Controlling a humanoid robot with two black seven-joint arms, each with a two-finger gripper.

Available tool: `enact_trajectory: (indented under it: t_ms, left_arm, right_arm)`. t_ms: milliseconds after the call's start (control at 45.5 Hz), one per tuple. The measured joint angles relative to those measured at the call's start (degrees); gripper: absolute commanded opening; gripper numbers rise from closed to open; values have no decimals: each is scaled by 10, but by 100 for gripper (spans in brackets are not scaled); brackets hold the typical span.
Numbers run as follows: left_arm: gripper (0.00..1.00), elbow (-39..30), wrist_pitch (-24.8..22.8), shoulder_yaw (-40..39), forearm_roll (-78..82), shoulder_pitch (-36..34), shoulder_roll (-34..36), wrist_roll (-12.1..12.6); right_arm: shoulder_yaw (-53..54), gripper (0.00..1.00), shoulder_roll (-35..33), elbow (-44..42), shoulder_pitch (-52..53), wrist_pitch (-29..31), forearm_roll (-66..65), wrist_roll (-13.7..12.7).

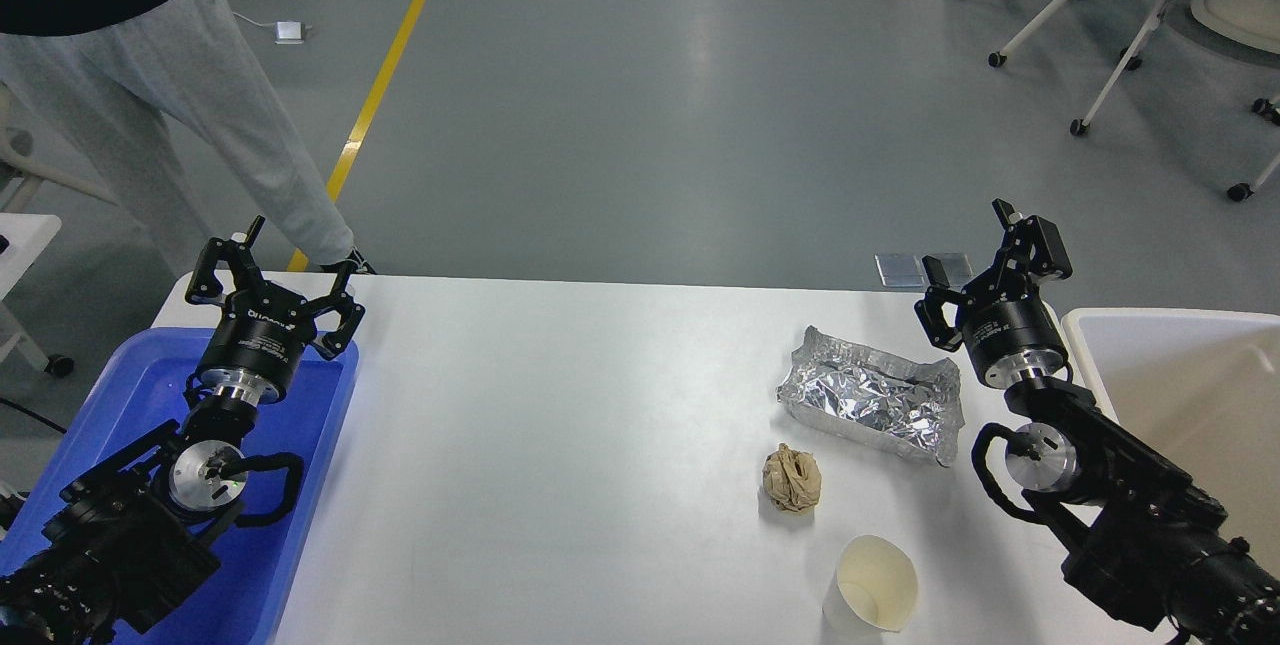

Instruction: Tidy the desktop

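Note:
The white desktop [560, 425] spans the view. On its right part lie a crumpled silver foil tray [870, 393], a brown crumpled paper ball [792, 478] and a white paper cup [873, 587] near the front edge. My left gripper [295, 247] is open and empty above the far left corner, over the blue tray's back rim. My right gripper [967, 240] is open and empty above the far right edge, just right of the foil tray.
A blue plastic tray [300, 485] sits at the left under my left arm. A beige-white bin [1170, 375] stands at the right edge. A person in grey trousers [190, 115] stands beyond the far left corner. Wheeled chairs [1100, 15] stand far right.

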Motion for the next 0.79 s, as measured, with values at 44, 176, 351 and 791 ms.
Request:
enact_trajectory:
  t_ms: [44,176,351,791]
  left_arm:
    - [100,0,0,0,0,0,0,0]
    - [100,0,0,0,0,0,0,0]
    - [100,0,0,0,0,0,0,0]
    - [100,0,0,0,0,0,0,0]
  right_arm:
    - [-1,99,-1,0,0,-2,0,-3]
    - [-2,99,-4,0,0,-8,3,-15]
    - [3,99,-6,1,-2,-18,5,-23]
    - [1,99,-31,45,-1,-41,7,-43]
